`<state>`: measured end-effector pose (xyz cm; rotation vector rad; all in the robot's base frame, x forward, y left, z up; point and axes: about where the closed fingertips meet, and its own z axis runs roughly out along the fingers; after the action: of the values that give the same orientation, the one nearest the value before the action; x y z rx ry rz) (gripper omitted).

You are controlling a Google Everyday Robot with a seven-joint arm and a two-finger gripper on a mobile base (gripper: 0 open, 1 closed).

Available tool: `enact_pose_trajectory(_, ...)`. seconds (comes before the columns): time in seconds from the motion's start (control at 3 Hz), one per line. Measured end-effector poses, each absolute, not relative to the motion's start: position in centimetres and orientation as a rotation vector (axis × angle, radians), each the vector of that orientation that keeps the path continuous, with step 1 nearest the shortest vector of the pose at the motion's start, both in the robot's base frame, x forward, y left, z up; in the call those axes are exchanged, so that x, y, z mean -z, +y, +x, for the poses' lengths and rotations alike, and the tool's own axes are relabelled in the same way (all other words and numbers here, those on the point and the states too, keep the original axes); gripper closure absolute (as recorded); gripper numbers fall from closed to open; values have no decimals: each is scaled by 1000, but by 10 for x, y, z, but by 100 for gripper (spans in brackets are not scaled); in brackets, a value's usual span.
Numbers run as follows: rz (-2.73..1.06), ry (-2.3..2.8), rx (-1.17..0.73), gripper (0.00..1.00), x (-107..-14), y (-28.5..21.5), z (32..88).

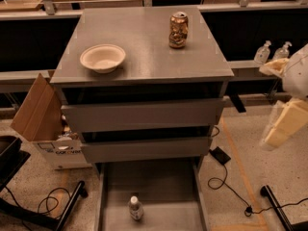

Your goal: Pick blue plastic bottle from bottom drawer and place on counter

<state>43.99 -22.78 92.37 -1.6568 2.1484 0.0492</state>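
The blue plastic bottle [135,208] stands upright with its white cap up on the floor of the open bottom drawer [163,186], near the drawer's front, left of centre. The counter [144,37] is the grey top of the cabinet. It carries a gold-brown drink can [178,30] at the back right and a pale bowl [102,57] at the left. My gripper [281,126] hangs on the cream and white arm at the right edge of the view. It is beside the cabinet a little higher than the counter, far from the bottle and holding nothing.
Two shut grey drawers [144,114] sit above the open one. An open cardboard box [45,124] stands to the cabinet's left. Cables [226,182] lie on the floor to the right. Two pump dispenser bottles [272,52] stand on the right side ledge.
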Motion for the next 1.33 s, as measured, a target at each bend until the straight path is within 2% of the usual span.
enact_pose_trajectory(0.67, -1448, 1895, -332, 0, -806, -196, 477)
enact_pose_trajectory(1.33, -1342, 1824, -402, 0, -772, -186, 495)
